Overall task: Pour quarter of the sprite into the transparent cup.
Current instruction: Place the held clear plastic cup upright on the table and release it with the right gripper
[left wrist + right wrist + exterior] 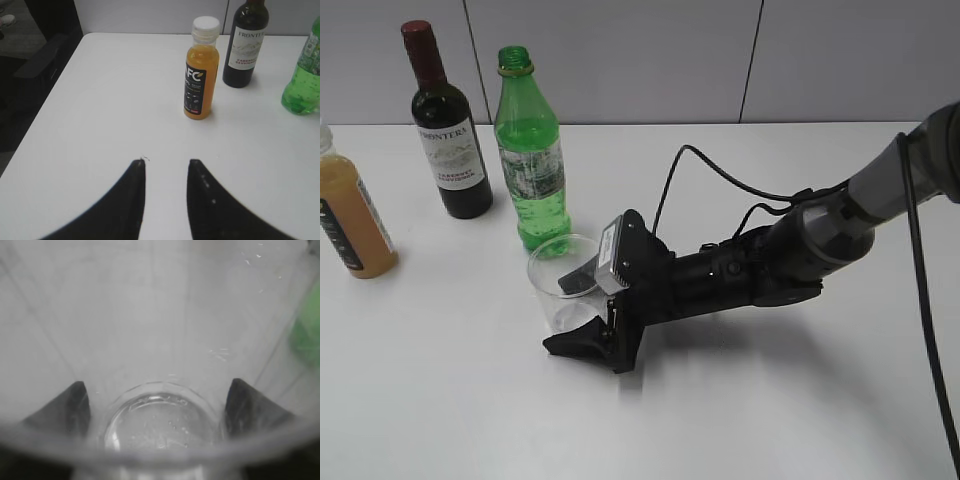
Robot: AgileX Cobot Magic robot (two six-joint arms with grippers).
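Observation:
The sprite, a tall green bottle with no cap, stands upright at the back left. It also shows at the right edge of the left wrist view and as a green blur in the right wrist view. The transparent cup stands just in front of it and looks empty. My right gripper lies low over the table, one finger on each side of the cup. The right wrist view looks down onto the cup's base between both fingers. My left gripper is open and empty over bare table.
A dark wine bottle stands left of the sprite. An orange juice bottle with a white cap stands at the far left. The table's left edge drops to a dark floor.

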